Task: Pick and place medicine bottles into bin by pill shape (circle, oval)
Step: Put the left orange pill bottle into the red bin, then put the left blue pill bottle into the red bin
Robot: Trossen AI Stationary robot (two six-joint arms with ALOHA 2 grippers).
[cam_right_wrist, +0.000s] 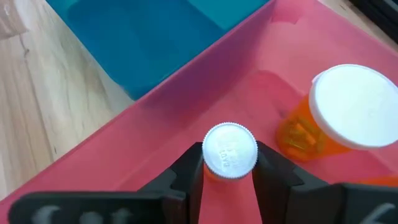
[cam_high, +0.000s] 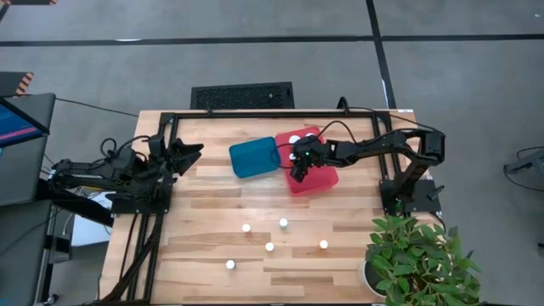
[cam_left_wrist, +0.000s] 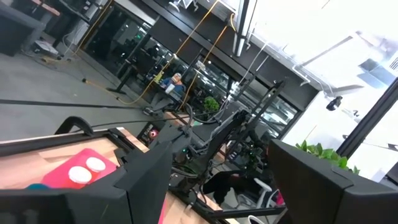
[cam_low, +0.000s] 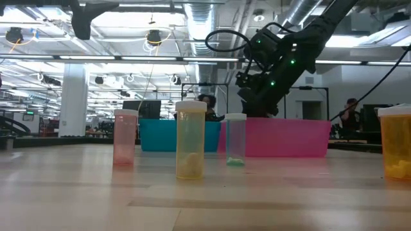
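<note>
no readable text — cap embossing illegible

A wooden worktop [cam_high: 212, 212] stands on a grey floor [cam_high: 476, 76]. A green plant [cam_high: 421, 259] sits at one corner. A black grate [cam_high: 242, 95] lies just beside the worktop's far edge.

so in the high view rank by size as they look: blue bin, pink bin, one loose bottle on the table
1. pink bin: looks largest; right gripper covers part of it.
2. blue bin: smaller.
3. loose bottle: far smaller.

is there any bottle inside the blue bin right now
No. In the right wrist view the blue bin shows only its bare floor, while bottles sit in the pink bin.
</note>
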